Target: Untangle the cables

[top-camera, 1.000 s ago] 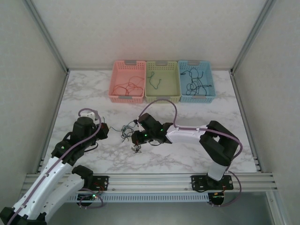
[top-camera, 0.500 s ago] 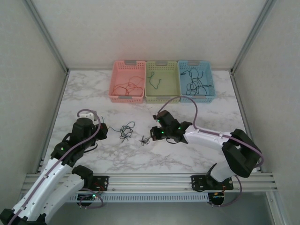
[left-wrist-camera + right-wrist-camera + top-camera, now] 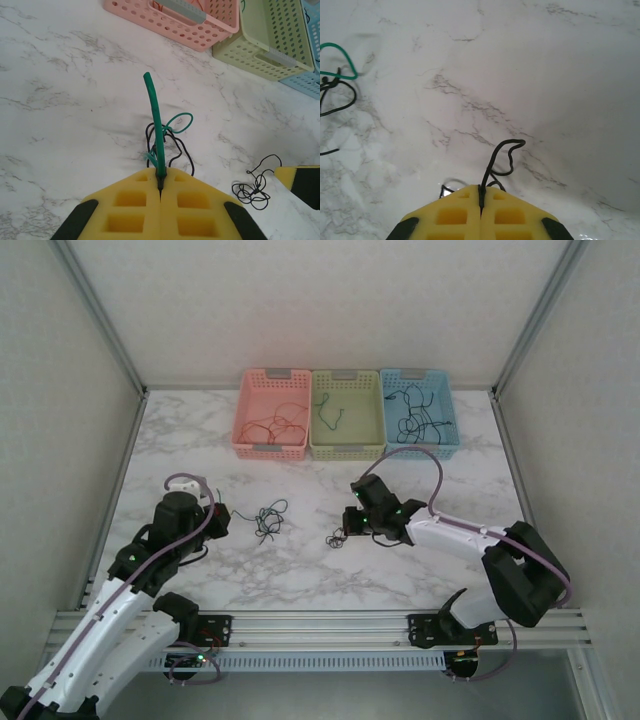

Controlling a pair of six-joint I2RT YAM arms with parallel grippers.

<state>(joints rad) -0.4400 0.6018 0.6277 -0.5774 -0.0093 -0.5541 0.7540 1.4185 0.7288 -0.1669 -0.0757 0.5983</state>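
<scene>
1. Left gripper (image 3: pixel 160 184), its blocky yellow pads (image 3: pixel 127 212) pressed together, pinches a thin green cable (image 3: pixel 156 120); the arm is raised, near-left of the green basket (image 3: pixel 347 445).
2. Right gripper (image 3: pixel 481 194), likewise closed, nips a curling black cable (image 3: pixel 496 156); the forearm is stretched flat in front of that basket.
3. The left wrist view reveals black loops (image 3: pixel 176 146) beneath the green cable on the glossy marble table (image 3: pixel 70 100).

The right tool (image 3: pixel 346 530), clamped on a thin black wire (image 3: pixel 335 539), has swung rightward across the surface, dragging it clear of the green-and-black wire bunch (image 3: pixel 268 520).
</scene>
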